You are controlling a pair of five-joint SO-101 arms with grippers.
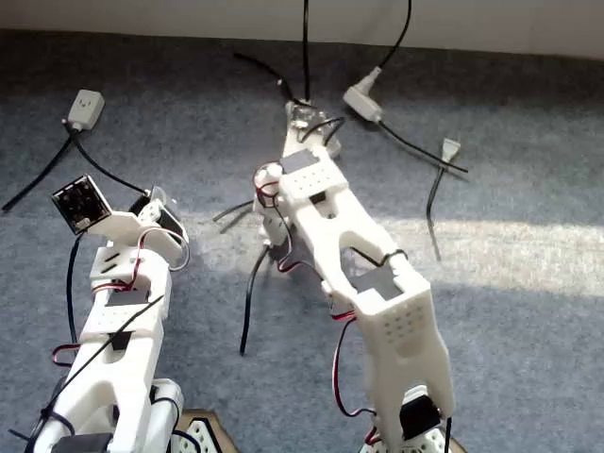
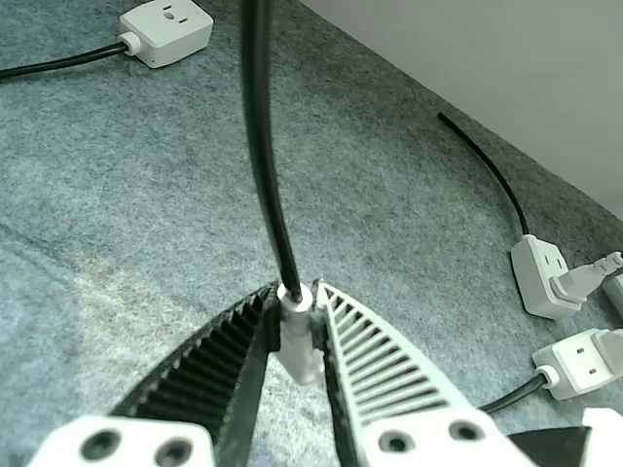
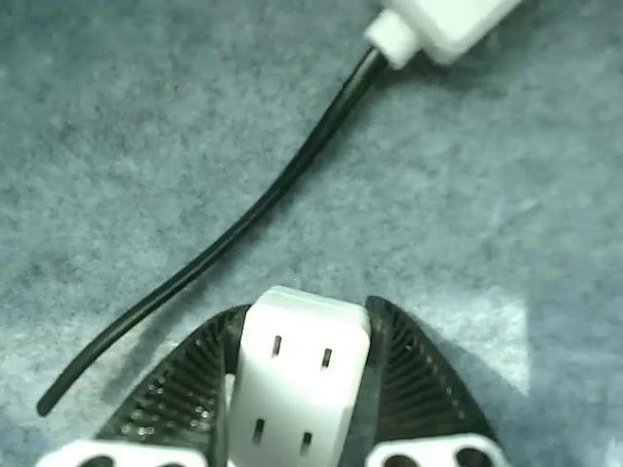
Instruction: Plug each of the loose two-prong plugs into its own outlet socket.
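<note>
left wrist view.
- item: my left pincer [image 2: 297,294], clenched on a white plug [image 2: 299,345]. the plug stands upright between the ribbed fingers, and its black cord [image 2: 263,146] rises from its top toward the camera.
- item: grey carpet [image 2: 117,214], under everything.
- item: single socket [image 2: 165,24], white, lying far ahead on the carpet with its own cord leading off sideways.
- item: second socket block [image 2: 538,277], on the opposite side near the pale wall [image 2: 506,78], with a white connector [image 2: 589,282] touching its end.
- item: third socket block [image 2: 584,355], just beside the second.

right wrist view.
- item: my right pincer [image 3: 304,313], grasping a double socket [image 3: 297,389], white, its slotted face turned to the camera. i cannot tell whether it is lifted clear of the carpet.
- item: white housing [image 3: 443,19], ahead and cut off by the edge, so i cannot tell its kind. its dark lead [image 3: 292,175] runs back across the carpet past the pincer.

high view.
- item: right arm [image 1: 377,274], stretched far across the carpet, its tip short of the foot of the upright cord.
- item: left arm [image 1: 118,302], drawn back and well apart from the other, with the single socket ahead of it.
- item: small loose plug [image 1: 451,148], white, lying unplugged on the carpet, well apart from both pincers.
</note>
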